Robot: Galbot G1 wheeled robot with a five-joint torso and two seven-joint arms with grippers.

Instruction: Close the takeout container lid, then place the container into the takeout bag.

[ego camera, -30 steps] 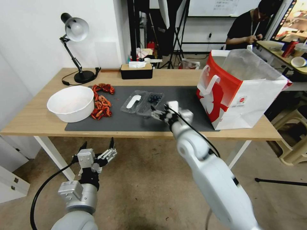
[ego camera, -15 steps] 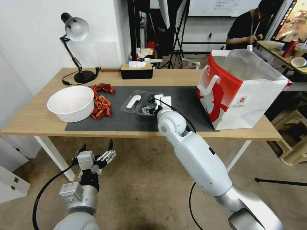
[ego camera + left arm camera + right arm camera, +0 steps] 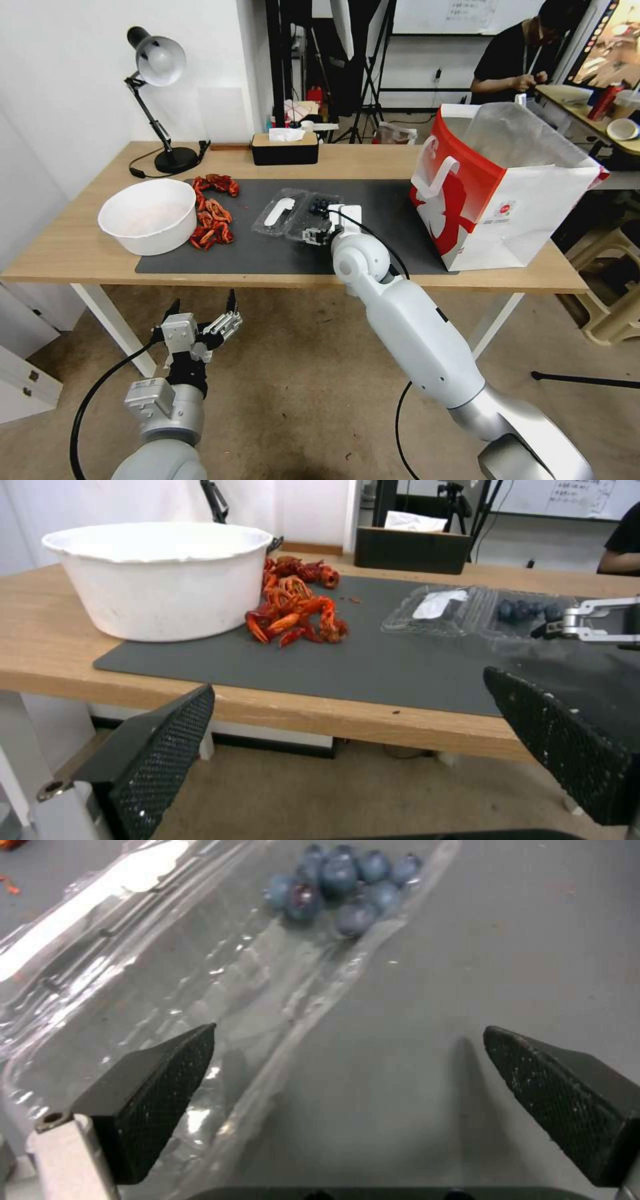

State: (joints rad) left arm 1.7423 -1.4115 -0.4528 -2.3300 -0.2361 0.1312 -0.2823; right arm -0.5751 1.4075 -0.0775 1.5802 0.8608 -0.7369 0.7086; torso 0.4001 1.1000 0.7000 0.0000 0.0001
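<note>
The takeout container (image 3: 313, 215) lies open flat on the dark mat (image 3: 253, 257), with blueberries (image 3: 340, 880) in its right half. Its lid (image 3: 279, 212), the left half, carries a white oblong label. My right gripper (image 3: 315, 235) is open, low over the container's near edge. In the right wrist view (image 3: 350, 1040) one finger (image 3: 160, 1090) is above the clear plastic rim and the other above bare mat. The red-and-white takeout bag (image 3: 493, 200) stands open at the table's right end. My left gripper (image 3: 200, 321) is held open in front of the table's front edge.
A large white bowl (image 3: 148, 215) stands on the mat's left end, with red crayfish (image 3: 212, 223) piled beside it. A desk lamp (image 3: 160, 67) and a black tissue box (image 3: 285, 148) are at the back. Bare mat lies between container and bag.
My right arm has brought its open gripper down to the container's near edge. The left arm has barely moved.
</note>
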